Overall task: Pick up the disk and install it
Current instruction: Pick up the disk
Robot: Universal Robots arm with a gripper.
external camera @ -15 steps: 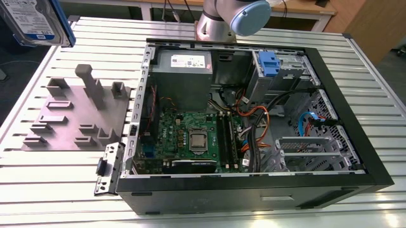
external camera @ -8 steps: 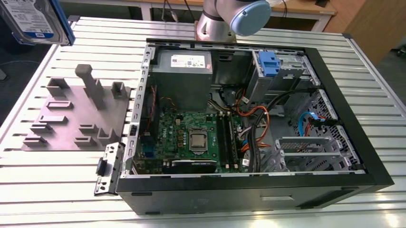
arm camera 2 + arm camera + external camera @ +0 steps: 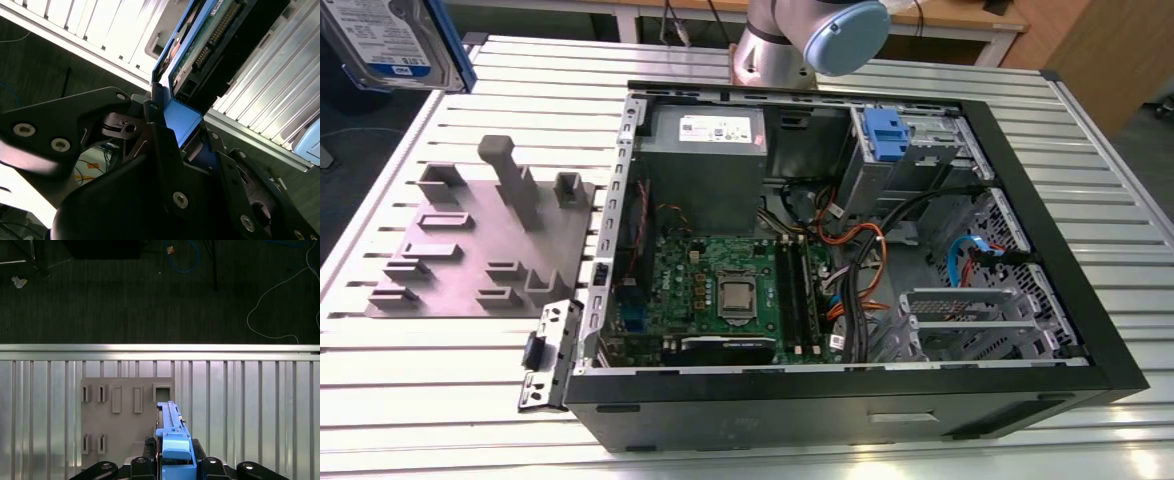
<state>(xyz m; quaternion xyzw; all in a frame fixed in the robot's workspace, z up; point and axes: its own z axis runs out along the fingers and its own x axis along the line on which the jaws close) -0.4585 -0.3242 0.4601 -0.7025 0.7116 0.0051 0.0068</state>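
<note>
High above the surface [image 3: 440, 400], at the exterior view's top left, the disk [image 3: 384, 40] hangs in the air. The claw [image 3: 174, 462] is squeezed tight on its blue edge. The disk looks hard, a bit heavy and easy to break, so the sides are best to hold. The open computer case [image 3: 854, 405] has tight walls and wires inside, with lots of room above.

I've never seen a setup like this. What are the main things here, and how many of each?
robot arm: 1
disk, clamped in the gripper, off the table: 1
open computer case: 1
grey fixture plate: 1
Total: 4
</note>
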